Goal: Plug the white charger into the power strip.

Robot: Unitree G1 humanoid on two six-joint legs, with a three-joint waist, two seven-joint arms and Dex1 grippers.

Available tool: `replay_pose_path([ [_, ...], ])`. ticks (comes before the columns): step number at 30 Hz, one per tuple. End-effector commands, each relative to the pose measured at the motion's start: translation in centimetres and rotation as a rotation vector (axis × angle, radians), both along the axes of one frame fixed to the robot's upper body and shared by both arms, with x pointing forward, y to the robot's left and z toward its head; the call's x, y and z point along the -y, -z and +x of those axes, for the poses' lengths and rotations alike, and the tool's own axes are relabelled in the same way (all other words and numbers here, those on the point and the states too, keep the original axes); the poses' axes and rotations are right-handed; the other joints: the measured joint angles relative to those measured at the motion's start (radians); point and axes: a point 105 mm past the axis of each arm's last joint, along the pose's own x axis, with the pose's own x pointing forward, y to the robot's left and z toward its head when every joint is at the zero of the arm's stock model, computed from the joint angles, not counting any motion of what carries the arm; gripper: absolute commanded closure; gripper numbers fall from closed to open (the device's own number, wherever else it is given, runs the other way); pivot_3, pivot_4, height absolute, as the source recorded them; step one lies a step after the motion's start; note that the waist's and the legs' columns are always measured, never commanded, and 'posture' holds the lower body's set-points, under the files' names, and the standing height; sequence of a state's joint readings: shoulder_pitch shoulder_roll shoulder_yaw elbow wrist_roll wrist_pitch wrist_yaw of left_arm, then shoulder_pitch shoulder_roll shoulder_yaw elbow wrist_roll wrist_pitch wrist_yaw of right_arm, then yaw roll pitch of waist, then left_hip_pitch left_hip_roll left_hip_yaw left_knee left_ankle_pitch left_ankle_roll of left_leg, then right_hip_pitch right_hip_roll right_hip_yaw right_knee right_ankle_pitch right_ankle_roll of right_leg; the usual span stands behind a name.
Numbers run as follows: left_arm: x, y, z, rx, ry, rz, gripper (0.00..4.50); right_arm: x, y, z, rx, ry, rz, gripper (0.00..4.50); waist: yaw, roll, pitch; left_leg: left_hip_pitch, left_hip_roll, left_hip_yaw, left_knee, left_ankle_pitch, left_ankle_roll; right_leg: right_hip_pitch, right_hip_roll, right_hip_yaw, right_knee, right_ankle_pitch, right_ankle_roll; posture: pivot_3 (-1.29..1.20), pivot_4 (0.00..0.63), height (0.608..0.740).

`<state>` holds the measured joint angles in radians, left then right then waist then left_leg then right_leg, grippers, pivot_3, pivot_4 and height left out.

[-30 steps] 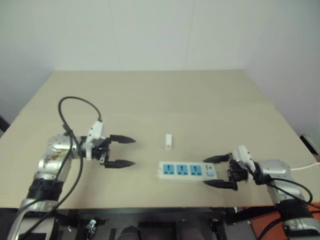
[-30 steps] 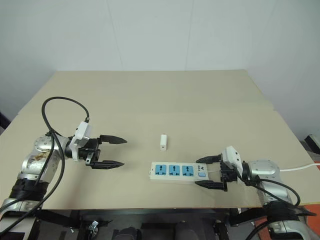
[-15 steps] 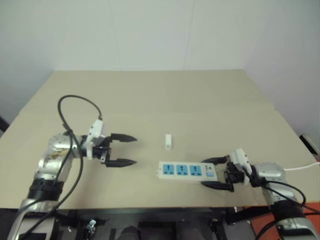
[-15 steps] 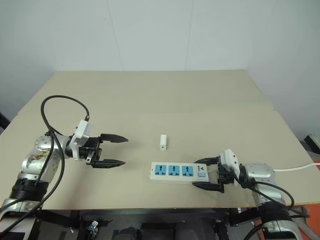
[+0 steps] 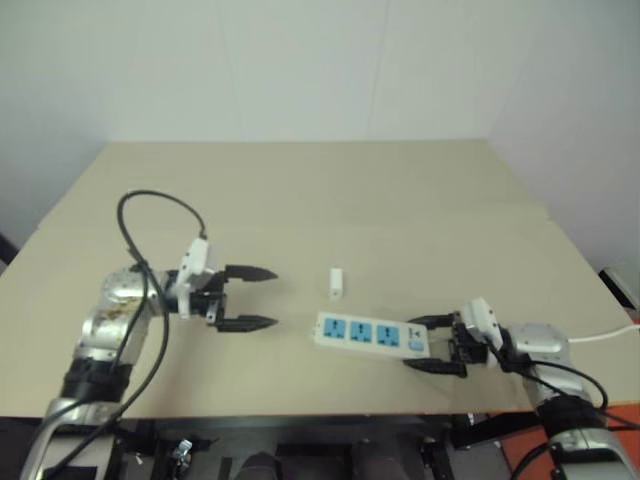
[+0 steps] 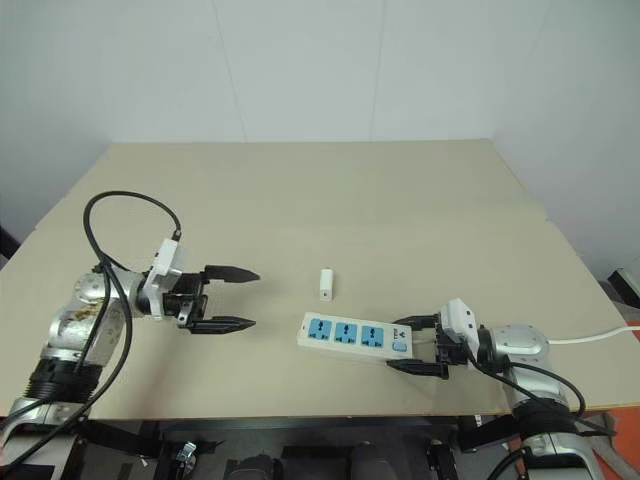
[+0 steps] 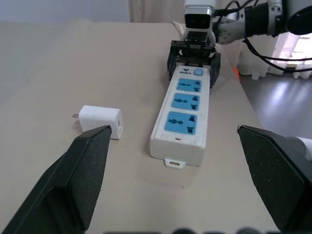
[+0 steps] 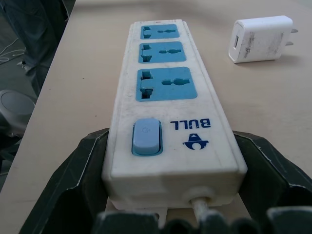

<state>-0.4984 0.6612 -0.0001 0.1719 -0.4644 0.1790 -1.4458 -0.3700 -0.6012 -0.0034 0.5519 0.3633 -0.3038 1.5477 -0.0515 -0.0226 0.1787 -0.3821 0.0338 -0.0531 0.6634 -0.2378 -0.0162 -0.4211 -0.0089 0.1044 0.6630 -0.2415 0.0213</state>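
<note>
The power strip (image 8: 170,97) lies flat on the tan table (image 8: 273,107), its switch end set between the right gripper (image 8: 170,180) fingers (image 8: 80,180), which seem to touch its sides. The white charger (image 8: 262,32) lies near its far sockets.

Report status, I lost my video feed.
Left gripper open, empty. Right gripper fingers around power strip switch end. White charger lying loose on table, unplugged. Nothing in the way.

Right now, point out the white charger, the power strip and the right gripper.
white charger (image 7: 101,121), left wrist view, its top face.
power strip (image 8: 163,90), right wrist view, nearest blue socket face.
right gripper (image 6: 408,345), right eye view, between its fingertips.
</note>
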Motion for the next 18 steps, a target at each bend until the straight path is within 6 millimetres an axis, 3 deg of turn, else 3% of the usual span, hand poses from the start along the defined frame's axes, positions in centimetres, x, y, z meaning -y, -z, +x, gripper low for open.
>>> replay_pose_path([
  [1, 1.0, -1.4, 0.4, 0.091, 0.004, 0.024, 0.0, -0.8, -0.5, 0.0, 0.047, -0.043, -0.015, 1.06, -0.001, 0.0, 0.0, 0.0, 0.0, 0.0, 0.0, 0.0, 0.0, 0.0, 0.0, 0.0, 0.0, 0.0, 0.0, 0.0, 0.15, 0.74],
  [6, 1.6, -2.9, 1.8, 0.174, 0.114, 0.156, 0.0, -1.7, -0.5, -0.2, 0.041, -0.075, -0.028, 1.06, -0.002, 0.0, 0.0, 0.0, 0.0, 0.0, 0.0, 0.0, 0.0, 0.0, 0.001, 0.0, 0.0, 0.0, 0.0, 0.0, 0.15, 0.74],
  [10, 2.0, -5.0, 4.3, 0.317, 0.197, 0.402, 0.0, -2.1, -0.2, -0.2, 0.026, -0.091, -0.046, 1.06, 0.0, -0.001, 0.0, -0.001, -0.001, -0.001, 0.0, 0.0, 0.0, 0.0, 0.001, 0.0, 0.0, 0.0, 0.0, 0.0, 0.15, 0.74],
  [13, 4.0, -7.5, 6.0, 0.452, 0.245, 0.462, 0.0, -2.5, 0.2, -0.3, 0.016, -0.091, -0.057, 1.06, 0.0, -0.001, 0.0, -0.002, -0.001, 0.0, 0.001, 0.0, 0.0, 0.0, 0.0, 0.0, -0.002, 0.0, 0.0, 0.0, 0.15, 0.74],
  [18, 6.0, -9.0, 6.7, 0.59, 0.342, 0.556, 0.0, -2.8, 0.3, -0.2, 0.005, -0.09, -0.061, 1.06, -0.016, -0.001, 0.001, -0.002, -0.001, 0.0, 0.001, 0.0, 0.0, 0.0, 0.0, 0.001, -0.002, 0.0, 0.0, 0.0, 0.15, 0.74],
])
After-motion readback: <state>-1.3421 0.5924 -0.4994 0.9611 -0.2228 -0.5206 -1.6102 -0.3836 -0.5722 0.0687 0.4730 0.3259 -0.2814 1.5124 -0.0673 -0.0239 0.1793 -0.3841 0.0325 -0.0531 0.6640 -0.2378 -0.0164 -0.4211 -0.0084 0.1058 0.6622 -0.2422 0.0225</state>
